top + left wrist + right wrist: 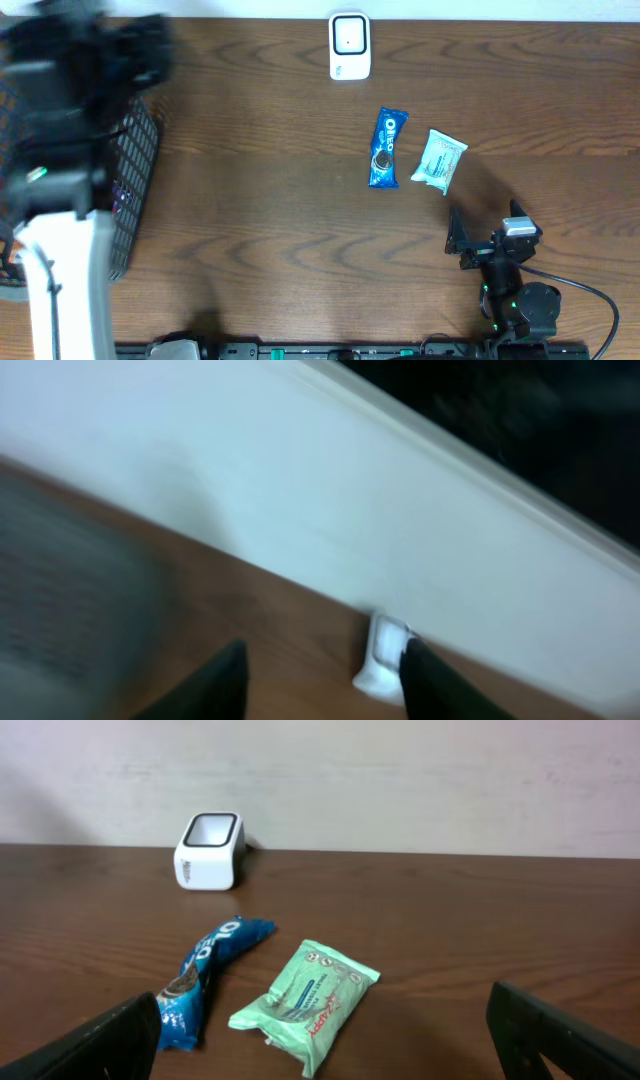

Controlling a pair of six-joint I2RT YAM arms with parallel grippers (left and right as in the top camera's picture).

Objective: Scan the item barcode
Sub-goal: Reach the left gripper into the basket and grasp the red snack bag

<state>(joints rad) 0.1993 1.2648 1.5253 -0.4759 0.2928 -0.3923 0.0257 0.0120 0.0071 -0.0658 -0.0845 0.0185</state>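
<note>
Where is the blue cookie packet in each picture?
Overhead: the blue Oreo packet lies right of centre, just left of the green packet.
Left wrist: not in it.
Right wrist: the blue Oreo packet is at lower left, again left of the green packet.
Shared landmark: the white scanner, top centre overhead, low centre in the left wrist view, upper left in the right wrist view.

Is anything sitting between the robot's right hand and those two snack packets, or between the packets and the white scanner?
Nothing visible. Bare table lies between the open right hand and the green packet and Oreo pack, and between them and the white scanner.
</note>
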